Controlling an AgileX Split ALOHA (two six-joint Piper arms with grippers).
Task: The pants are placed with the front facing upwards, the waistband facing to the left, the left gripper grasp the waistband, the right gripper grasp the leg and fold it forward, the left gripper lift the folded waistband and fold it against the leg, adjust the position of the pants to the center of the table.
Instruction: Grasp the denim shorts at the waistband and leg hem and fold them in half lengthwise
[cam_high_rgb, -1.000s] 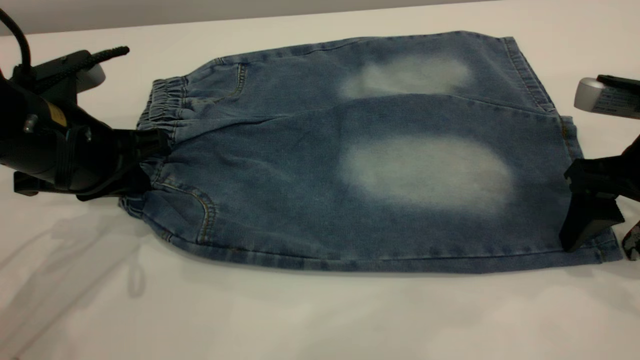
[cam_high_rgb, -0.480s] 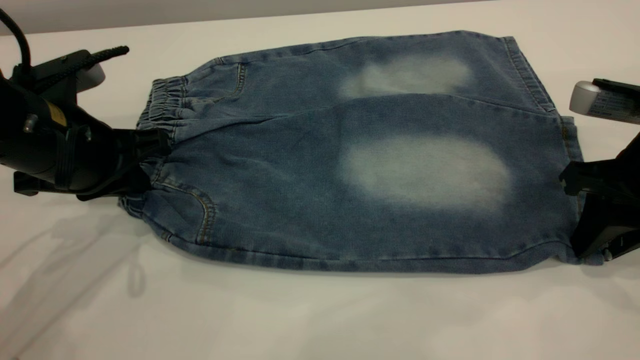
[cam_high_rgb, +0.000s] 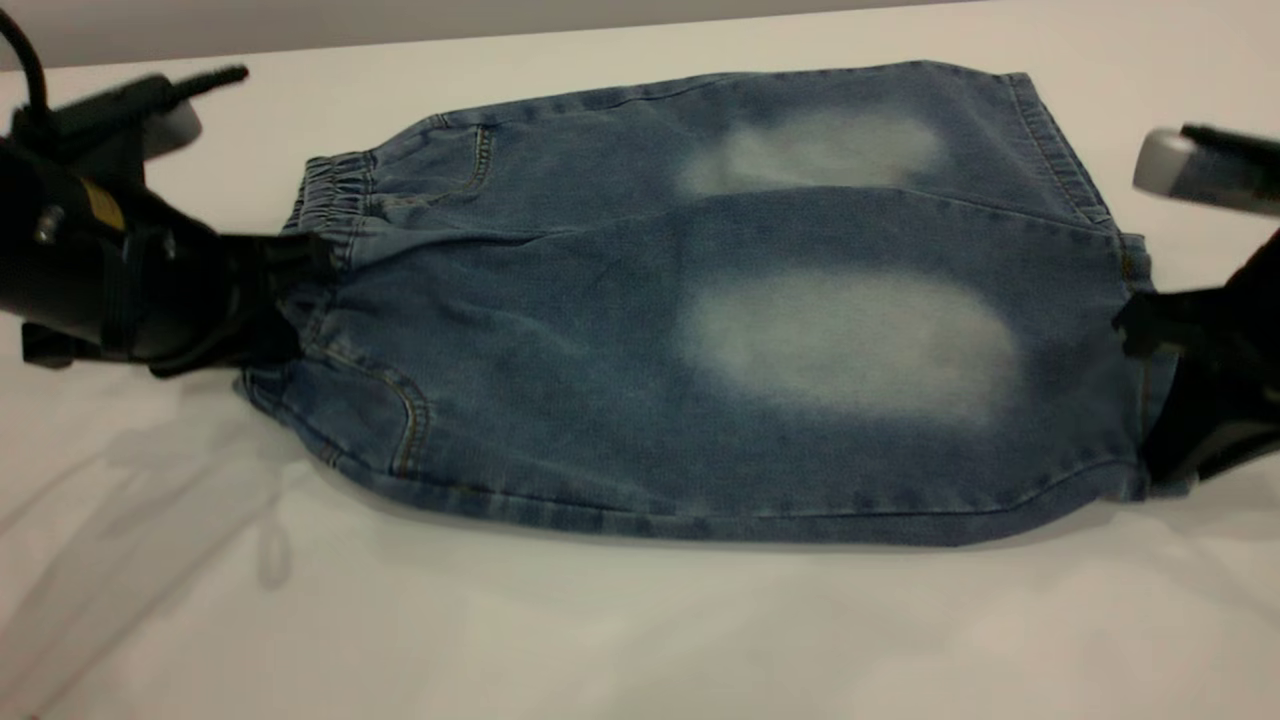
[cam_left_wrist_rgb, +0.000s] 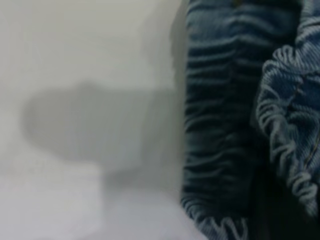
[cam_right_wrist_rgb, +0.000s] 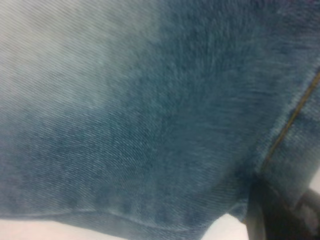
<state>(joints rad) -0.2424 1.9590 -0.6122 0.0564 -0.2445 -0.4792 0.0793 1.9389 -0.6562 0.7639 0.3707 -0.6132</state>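
Both my grippers hold the pants at opposite ends

I see the table (cam_high_rgb: 600, 640) carrying the pants (cam_high_rgb: 700, 330) spread front up across its middle. My left gripper (cam_high_rgb: 285, 290) is clamped on the ruffled waistband (cam_high_rgb: 335, 205) at the left end; my right gripper (cam_high_rgb: 1150, 400) pinches the near leg's hem at the right end.

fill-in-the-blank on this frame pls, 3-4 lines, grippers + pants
1. The left gripper is at the ruffled ____ of the pants.
2. The right gripper is at the pants' leg hem, at the exterior view's ____ edge.
3. The side of the pants facing up shows two pale faded ____ patches.
4. The pants lie on a plain ____ table.

Missing words: waistband; right; oval; white
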